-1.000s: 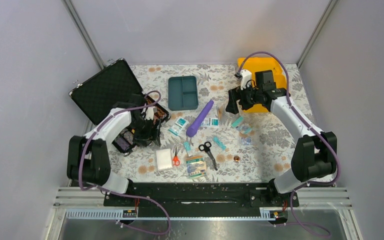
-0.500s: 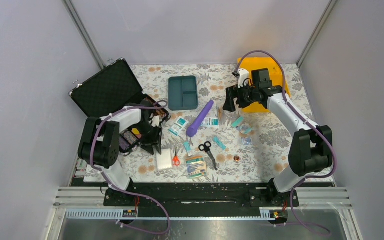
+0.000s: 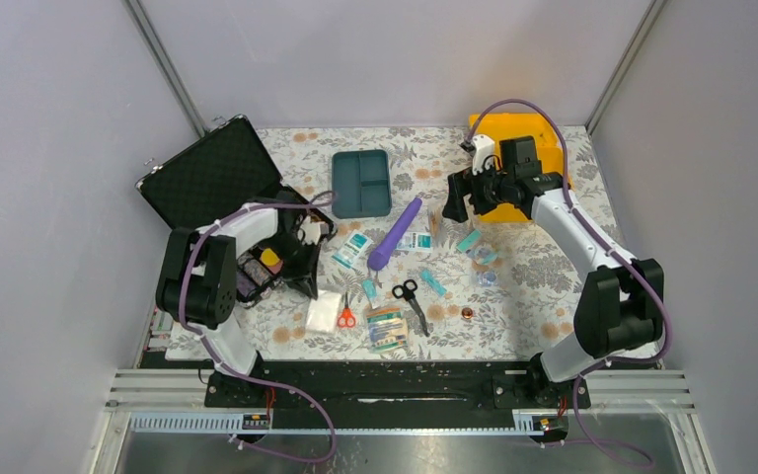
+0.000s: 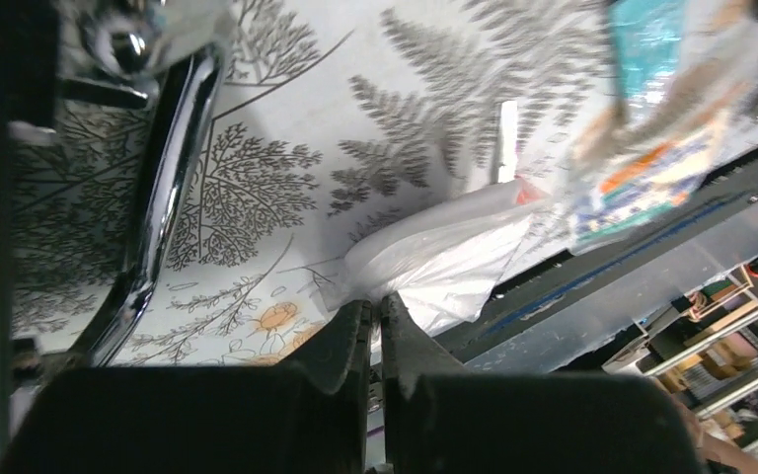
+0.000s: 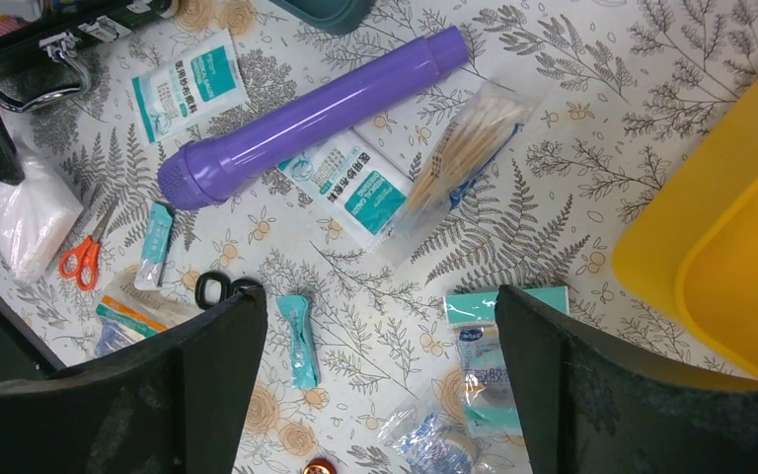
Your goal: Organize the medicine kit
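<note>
The medicine kit [image 5: 740, 267] sits at the far right corner of the table [image 3: 523, 286], open side up judging by its yellow rim. The right arm hides most of it, so its long axis cannot be told, and its teal tray [image 3: 361, 183] lies apart at mid-back. Gathering loose supplies looks like the step in hand: the left gripper [image 4: 376, 308] is pinched tight on the edge of a white plastic pouch [image 4: 434, 262], which next needs lifting and carrying across to the kit, while the right gripper [image 5: 380, 306] hovers spread wide and empty over a teal sachet [image 5: 299, 341].
</note>
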